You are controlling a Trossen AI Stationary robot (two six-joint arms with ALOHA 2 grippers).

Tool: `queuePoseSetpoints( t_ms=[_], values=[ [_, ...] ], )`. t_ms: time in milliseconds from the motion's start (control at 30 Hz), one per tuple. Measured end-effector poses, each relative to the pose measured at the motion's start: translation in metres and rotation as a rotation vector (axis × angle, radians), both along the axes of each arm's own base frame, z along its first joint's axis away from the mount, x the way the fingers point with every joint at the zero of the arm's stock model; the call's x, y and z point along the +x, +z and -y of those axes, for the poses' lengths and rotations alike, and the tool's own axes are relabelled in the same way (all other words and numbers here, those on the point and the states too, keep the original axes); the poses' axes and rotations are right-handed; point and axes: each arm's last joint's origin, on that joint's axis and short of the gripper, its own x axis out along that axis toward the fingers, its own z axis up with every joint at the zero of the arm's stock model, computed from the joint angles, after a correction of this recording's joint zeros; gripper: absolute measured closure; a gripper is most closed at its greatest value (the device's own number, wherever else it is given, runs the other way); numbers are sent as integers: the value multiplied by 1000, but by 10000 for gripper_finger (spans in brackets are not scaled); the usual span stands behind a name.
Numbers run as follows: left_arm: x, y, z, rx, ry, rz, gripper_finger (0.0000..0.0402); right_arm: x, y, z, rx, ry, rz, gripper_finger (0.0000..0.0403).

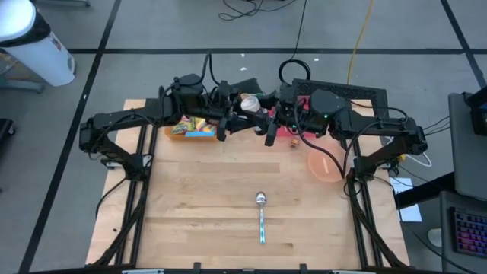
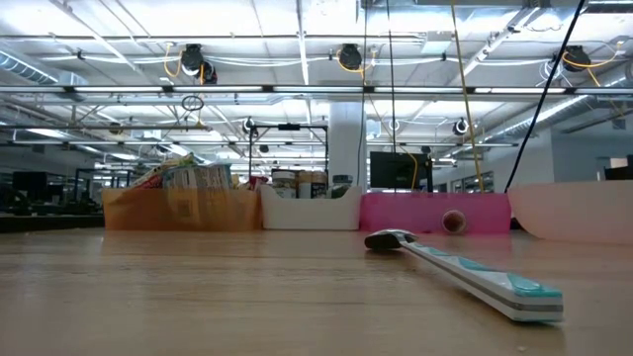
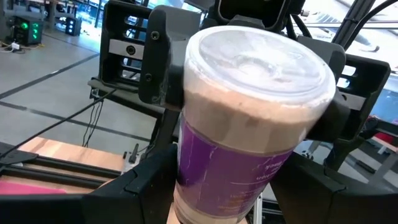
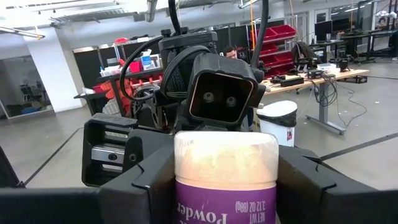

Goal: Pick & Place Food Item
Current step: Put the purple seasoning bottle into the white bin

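I have the cup (image 1: 249,101) held up in the air between both hands, over the far edge of the desk (image 1: 205,205) near its middle — a handover, by the look of it. The left hand (image 3: 249,162) is clenched on the purple-labelled body, its fingers (image 3: 149,180) pressed to either side, with the clear lid end pointing up. The right hand (image 4: 225,180) grips the same cup from the opposite side, its dark fingers (image 4: 146,180) flanking the pale top above the label. So the cup's long axis runs roughly upright, between one wrist and the other, and neither hand is nearer — both are on it.

The next move turns on which hand lets go first; I judge the cup would tip if both eased off together.

From above, the arms and cables cover most of the cup. The low view misses both hands entirely, showing only the bins (image 2: 309,210) and a spoon (image 2: 465,269). Where the cup should go, I can't tell.
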Motion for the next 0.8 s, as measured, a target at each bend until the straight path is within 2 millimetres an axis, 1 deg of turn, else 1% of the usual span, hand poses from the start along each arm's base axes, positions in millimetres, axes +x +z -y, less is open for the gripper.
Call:
queuePoseSetpoints(
  t_ms=[500,800],
  values=[
    [0,0,0,0,0,0,162,0,0,0,0,-2,-2,202],
    [0,0,0,12,-1,4,213,0,0,0,-23,-5,-6,202]
  ],
)
